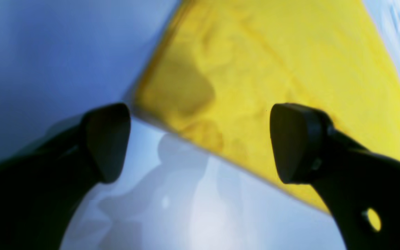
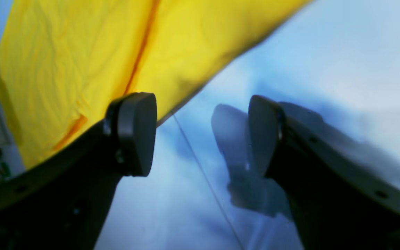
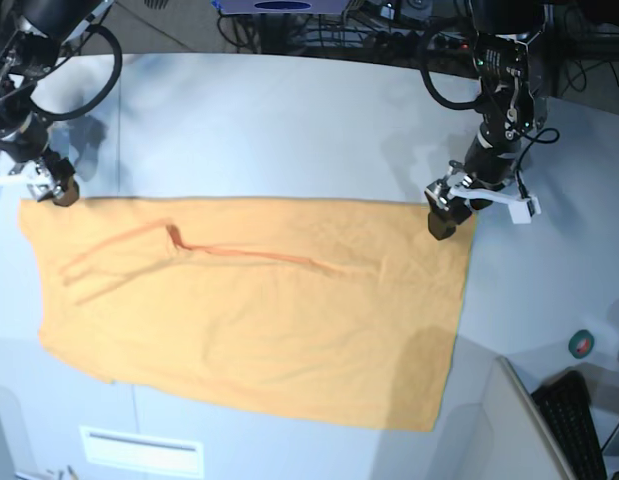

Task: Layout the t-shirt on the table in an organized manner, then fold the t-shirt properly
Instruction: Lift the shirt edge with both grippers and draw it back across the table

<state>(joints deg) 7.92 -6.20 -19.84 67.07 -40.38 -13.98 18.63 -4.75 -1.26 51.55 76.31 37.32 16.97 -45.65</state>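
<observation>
My left gripper (image 1: pixel 200 142) is spread wide with nothing between its fingers; it hangs over the bare pale surface (image 1: pixel 172 208), right at a corner of the t-shirt (image 1: pixel 255 69). My right gripper (image 2: pixel 201 133) is also spread and empty, poised over the surface beside the shirt's edge, where a thin dark seam line (image 2: pixel 203 173) runs across the top.

From the base view, the t-shirt (image 3: pixel 259 300) lies spread out flat as a broad light-orange rectangle across the middle of the surface (image 3: pixel 289 130), with a few thin dark lines and soft creases on its upper side. My right gripper (image 3: pixel 59 190) sits at the shirt's far corner on that view's left, and my left gripper (image 3: pixel 441 222) at the far corner on its right. Beyond the shirt, the surface stretches to cables at the back edge.
</observation>
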